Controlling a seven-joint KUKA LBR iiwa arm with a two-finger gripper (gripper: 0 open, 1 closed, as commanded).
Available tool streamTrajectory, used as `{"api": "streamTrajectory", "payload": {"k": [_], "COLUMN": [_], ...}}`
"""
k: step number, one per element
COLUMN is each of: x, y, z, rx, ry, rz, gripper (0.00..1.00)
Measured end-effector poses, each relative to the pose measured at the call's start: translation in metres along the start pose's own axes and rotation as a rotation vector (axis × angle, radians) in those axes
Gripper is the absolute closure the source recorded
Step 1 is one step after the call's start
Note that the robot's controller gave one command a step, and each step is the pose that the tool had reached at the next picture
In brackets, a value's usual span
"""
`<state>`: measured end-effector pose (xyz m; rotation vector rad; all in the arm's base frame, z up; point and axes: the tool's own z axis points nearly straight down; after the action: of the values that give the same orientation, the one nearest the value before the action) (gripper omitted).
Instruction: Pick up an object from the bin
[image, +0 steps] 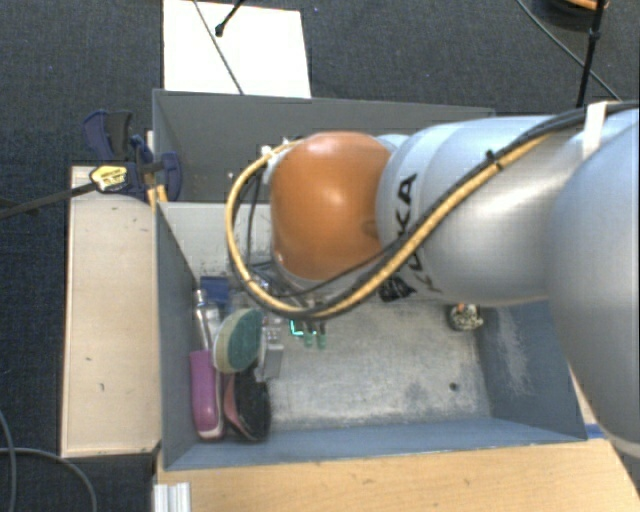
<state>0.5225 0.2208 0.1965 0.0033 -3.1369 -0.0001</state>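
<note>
Orange wrist cover (325, 205): held over the bin's (330, 115) left half, arm (520, 215) reached in from the right
Gripper (298, 322): pointed down, opening cannot be told
Nearest thing: round green disc (240, 340), just beside, by left wall

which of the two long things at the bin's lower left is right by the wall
The pink one: it lies along the bin's left wall, while the black one lies beside it, toward the bin's middle.

Soft, even light falls from above. The arm (500, 230) carries a pale sheen along its top and shades the bin (400, 370) floor under its orange cover (325, 200).
</note>
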Motion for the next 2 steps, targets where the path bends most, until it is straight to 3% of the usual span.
{"api": "streamTrajectory", "payload": {"k": [1, 2], "x": [-0.0271, -0.0281], "y": [-0.0140, -0.0154], "z": [0.1202, 0.1190], "rx": [0.003, 0.004], "ry": [-0.003, -0.008], "rz": [0.104, 0.108], "gripper": [0.00, 1.00]}}
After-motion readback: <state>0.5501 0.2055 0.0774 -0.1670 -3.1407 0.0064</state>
